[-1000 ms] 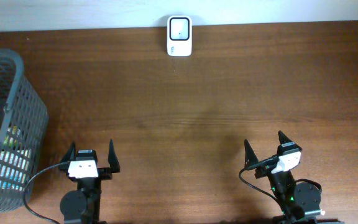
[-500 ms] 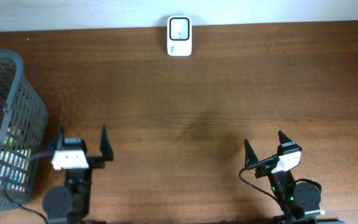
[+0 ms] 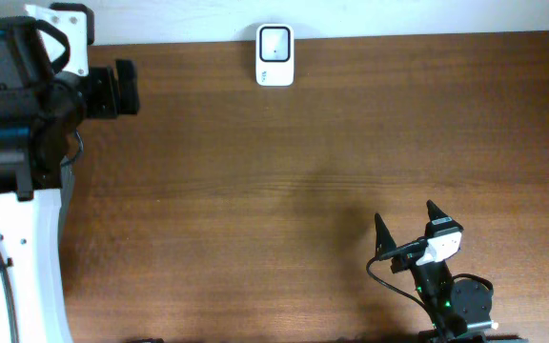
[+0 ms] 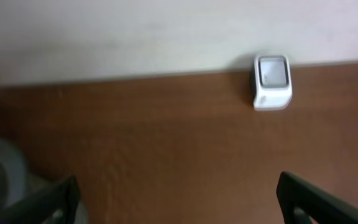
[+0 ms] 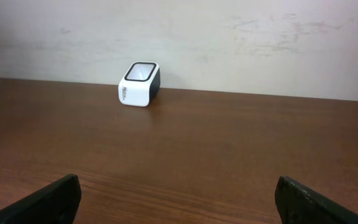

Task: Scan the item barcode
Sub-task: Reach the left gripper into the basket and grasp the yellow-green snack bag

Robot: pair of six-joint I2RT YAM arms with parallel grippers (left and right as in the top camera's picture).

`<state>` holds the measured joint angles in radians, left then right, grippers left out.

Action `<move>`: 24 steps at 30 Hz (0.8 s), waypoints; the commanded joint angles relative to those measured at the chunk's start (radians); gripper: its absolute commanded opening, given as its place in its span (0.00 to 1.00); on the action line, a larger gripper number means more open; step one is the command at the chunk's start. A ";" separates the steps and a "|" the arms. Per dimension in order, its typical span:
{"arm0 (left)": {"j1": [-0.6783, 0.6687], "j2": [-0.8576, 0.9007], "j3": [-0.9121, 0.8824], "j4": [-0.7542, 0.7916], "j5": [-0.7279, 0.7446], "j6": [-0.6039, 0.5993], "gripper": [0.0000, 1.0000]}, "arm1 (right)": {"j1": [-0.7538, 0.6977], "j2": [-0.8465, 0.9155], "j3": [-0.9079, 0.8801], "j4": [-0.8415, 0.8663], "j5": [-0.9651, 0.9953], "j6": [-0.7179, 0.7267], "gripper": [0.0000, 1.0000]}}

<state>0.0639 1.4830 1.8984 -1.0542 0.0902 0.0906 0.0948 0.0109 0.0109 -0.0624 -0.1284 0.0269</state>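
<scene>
Black left fingers (image 4: 319, 200), right fingers (image 5: 319, 199): wide, empty.

Reads bright and even from overhead, with only a faint, diffuse shadow on the table (image 3: 322, 186). Goes soft and smeared across the whole left wrist view, leaving the scanner (image 4: 272, 81) fuzzy-edged. Looks crisp in the right wrist view, with mild sheen on the wood.

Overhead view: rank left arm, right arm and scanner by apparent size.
1. left arm: looks largest, but it sits close to the camera, so its size is inflated.
2. right arm
3. scanner: smallest.
</scene>
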 commanded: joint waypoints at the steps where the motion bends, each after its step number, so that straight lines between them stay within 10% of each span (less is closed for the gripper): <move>1: -0.003 0.007 0.021 -0.028 0.041 0.016 0.99 | 0.005 -0.007 -0.005 -0.005 0.002 0.011 0.99; 6: 0.351 0.018 0.021 -0.042 -0.226 -0.475 0.98 | 0.005 -0.007 -0.005 -0.005 0.002 0.011 0.99; 14: 0.702 0.404 0.020 -0.194 -0.226 -0.533 0.77 | 0.005 -0.007 -0.005 -0.005 0.002 0.011 0.99; 19: 0.703 0.603 0.020 -0.187 -0.226 -0.622 0.96 | 0.005 -0.007 -0.005 -0.005 0.002 0.011 0.99; 24: 0.703 0.721 0.016 -0.158 -0.219 -0.652 0.91 | 0.005 -0.007 -0.005 -0.005 0.002 0.011 0.99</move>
<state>0.7616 2.1525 1.9148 -1.2247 -0.1310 -0.5369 0.0948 0.0109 0.0109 -0.0624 -0.1284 0.0273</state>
